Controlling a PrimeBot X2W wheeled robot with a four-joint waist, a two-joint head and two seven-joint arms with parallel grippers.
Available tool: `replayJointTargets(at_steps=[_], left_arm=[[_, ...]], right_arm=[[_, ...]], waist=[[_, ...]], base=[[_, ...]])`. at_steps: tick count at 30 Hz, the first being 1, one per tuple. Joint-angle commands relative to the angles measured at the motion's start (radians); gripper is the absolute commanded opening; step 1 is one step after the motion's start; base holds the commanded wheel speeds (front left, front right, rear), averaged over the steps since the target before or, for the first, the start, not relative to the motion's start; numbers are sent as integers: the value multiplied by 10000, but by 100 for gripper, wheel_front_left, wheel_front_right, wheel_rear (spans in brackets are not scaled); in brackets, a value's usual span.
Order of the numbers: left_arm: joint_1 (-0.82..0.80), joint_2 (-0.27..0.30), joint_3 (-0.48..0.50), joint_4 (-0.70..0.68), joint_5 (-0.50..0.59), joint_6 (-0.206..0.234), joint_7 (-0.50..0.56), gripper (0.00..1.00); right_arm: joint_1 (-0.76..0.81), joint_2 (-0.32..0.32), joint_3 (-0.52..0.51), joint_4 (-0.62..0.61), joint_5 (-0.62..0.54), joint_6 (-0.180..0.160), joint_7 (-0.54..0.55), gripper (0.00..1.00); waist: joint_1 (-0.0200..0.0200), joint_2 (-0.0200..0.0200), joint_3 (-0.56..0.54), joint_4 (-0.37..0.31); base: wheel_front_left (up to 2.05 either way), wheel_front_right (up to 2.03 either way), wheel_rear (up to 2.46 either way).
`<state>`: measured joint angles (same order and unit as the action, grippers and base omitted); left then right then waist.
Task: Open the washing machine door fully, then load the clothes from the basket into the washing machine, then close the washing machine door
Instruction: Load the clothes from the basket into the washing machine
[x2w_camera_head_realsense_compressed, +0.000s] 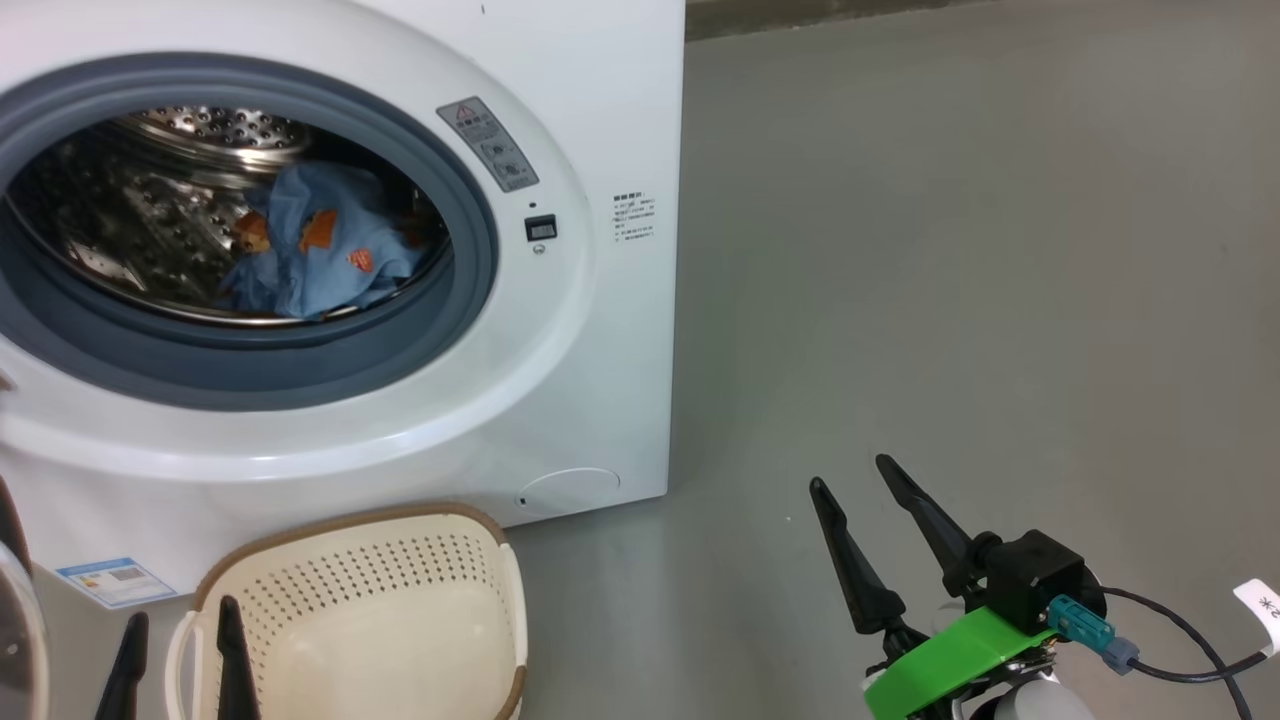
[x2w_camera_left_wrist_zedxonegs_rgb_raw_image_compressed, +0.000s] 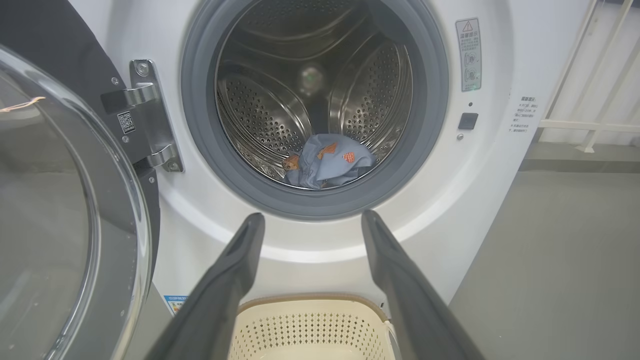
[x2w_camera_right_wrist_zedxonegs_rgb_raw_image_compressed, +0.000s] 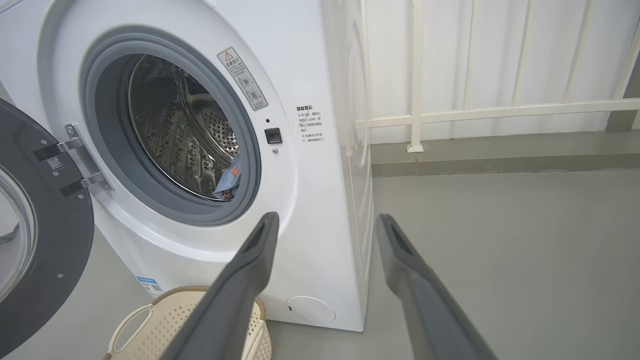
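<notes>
The left claw (x2w_camera_left_wrist_zedxonegs_rgb_raw_image_compressed: 312, 219) is spread wide and holds nothing. It hangs well above the left side of the basket (x2w_camera_head_realsense_compressed: 400, 580), its fingers pointing straight at the mouth of the washing machine (x2w_camera_head_realsense_compressed: 600, 350). The right claw (x2w_camera_head_realsense_compressed: 852, 473) is also spread and empty, hovering over the bare floor (x2w_camera_head_realsense_compressed: 950, 250), off the machine's right corner and well away from the opening.

The clothes (x2w_camera_head_realsense_compressed: 320, 250) lie in a blue heap low in the steel drum (x2w_camera_left_wrist_zedxonegs_rgb_raw_image_compressed: 310, 75), inside the grey rubber ring. No garment shows in the visible part of the basket, which sits on the floor against the foot of the machine. Loading looks done, so closing is probably the step in hand.

The door (x2w_camera_right_wrist_zedxonegs_rgb_raw_image_compressed: 60, 240) stands open on the robot's left. It hangs from the hinge (x2w_camera_left_wrist_zedxonegs_rgb_raw_image_compressed: 150, 120) at the left side of the opening and reaches out from the machine front toward the robot, with its glass bulge facing inward, just beside the left claw. The left arm is clearly nearer, since the right claw has the whole machine front between it and the door. Closing it looks like a matter of getting outside the door's free edge and sweeping it rightward around the hinge. The basket below is the thing likely to be clipped on the way.
</notes>
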<state>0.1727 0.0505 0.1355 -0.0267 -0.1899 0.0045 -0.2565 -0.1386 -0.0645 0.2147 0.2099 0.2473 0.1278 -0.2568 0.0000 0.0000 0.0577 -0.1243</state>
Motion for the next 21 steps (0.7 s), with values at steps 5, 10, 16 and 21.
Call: replayJointTargets(at_steps=[5,10,16,21], left_arm=[[82,45,291,-297,7,92,-53,100],[192,29,227,-313,-24,136,-53,100],[261,17,173,-307,-65,163,-53,100],[283,10,93,-239,-99,183,-53,100]], right_arm=[[130,36,150,-269,-144,29,-49,100],[176,13,113,-295,-178,29,-49,100],[270,6,29,-322,-221,29,-49,100],[348,13,-60,-361,-274,29,-49,100]], waist=[[0,0,-215,61],[0,0,-315,69],[0,0,-384,83],[0,0,-416,155]], base=[[0,0,0],[0,0,0],[0,0,0],[0,0,0]])
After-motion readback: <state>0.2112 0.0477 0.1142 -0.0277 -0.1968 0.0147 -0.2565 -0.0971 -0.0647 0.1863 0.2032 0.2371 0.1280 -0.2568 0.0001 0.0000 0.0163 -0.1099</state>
